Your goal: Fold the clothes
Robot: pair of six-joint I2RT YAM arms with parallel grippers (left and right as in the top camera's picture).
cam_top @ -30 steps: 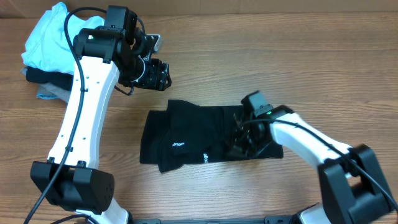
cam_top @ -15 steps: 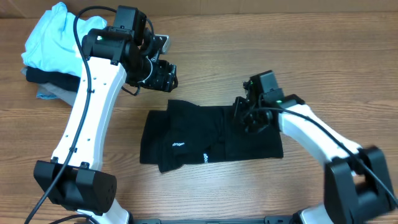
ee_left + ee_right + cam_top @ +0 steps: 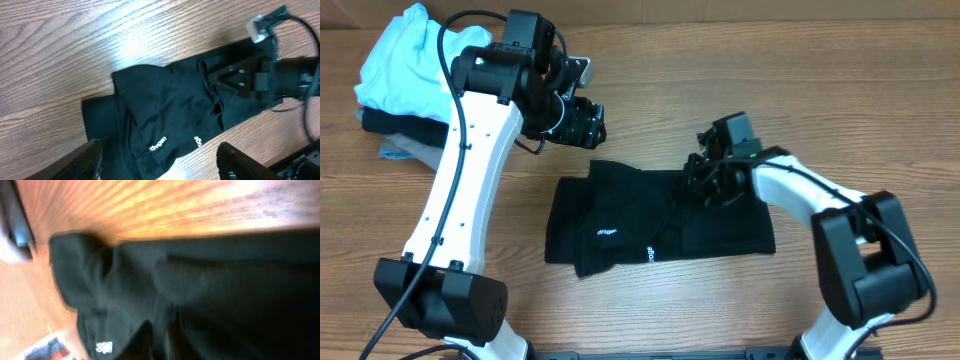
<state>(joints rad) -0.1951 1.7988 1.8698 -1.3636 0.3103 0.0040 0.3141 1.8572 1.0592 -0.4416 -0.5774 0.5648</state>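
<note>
The black polo shirt (image 3: pixel 650 215) lies folded into a flat rectangle at the table's middle, with its small white logo (image 3: pixel 607 233) and hem mark (image 3: pixel 647 253) facing up. My left gripper (image 3: pixel 585 125) hovers above and behind the shirt's left end. In the left wrist view its fingers (image 3: pixel 160 167) are spread wide open and empty over the shirt (image 3: pixel 165 110). My right gripper (image 3: pixel 705 180) sits low over the shirt's back right part. In the blurred right wrist view its fingers (image 3: pixel 157 340) are close together over the black fabric (image 3: pixel 210 280).
A pile of garments stands at the back left: a light blue shirt (image 3: pixel 405 60) on top, a dark layer (image 3: pixel 385 120) and a grey one (image 3: pixel 395 150) beneath. The right arm (image 3: pixel 270 80) shows in the left wrist view, over the shirt's right end.
My right gripper has moved from the shirt's front right part back and a little left. My left gripper shifted slightly right and back. The shirt has not moved.
</note>
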